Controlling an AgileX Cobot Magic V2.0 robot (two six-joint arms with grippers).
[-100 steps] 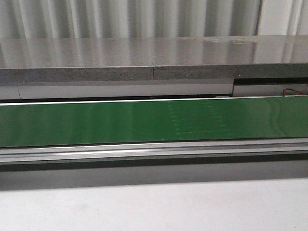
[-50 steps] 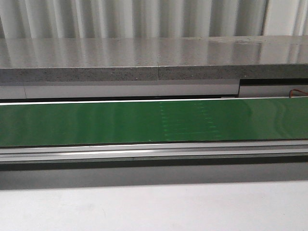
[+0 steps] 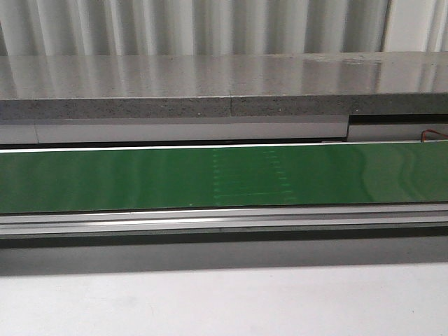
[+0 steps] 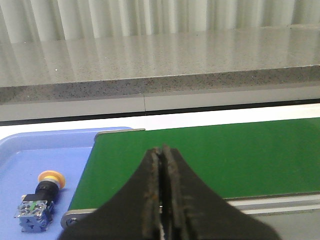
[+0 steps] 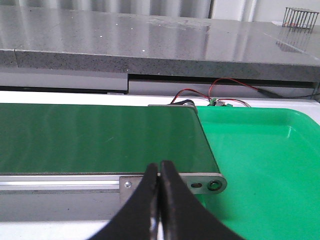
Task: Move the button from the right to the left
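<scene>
The button [image 4: 40,200] lies on its side in the blue tray [image 4: 30,150] in the left wrist view, its yellow-orange cap toward the belt's end and its blue-and-grey block nearer the camera. My left gripper [image 4: 161,150] is shut and empty, over the green conveyor belt [image 4: 225,155] to the right of the button. My right gripper [image 5: 159,165] is shut and empty, just in front of the belt's other end [image 5: 100,135], beside the green tray [image 5: 260,150]. Neither gripper nor the button shows in the front view.
The green belt [image 3: 105,178] runs across the front view with a faint seam pattern [image 3: 248,178]. A grey stone ledge [image 3: 210,84] stands behind it. Red wires [image 5: 220,87] lie behind the green tray. A white table surface [image 3: 224,301] lies in front.
The faint seam pattern on the belt has moved to the left across the front view. The view itself shifted slightly between the earliest frame and now.
</scene>
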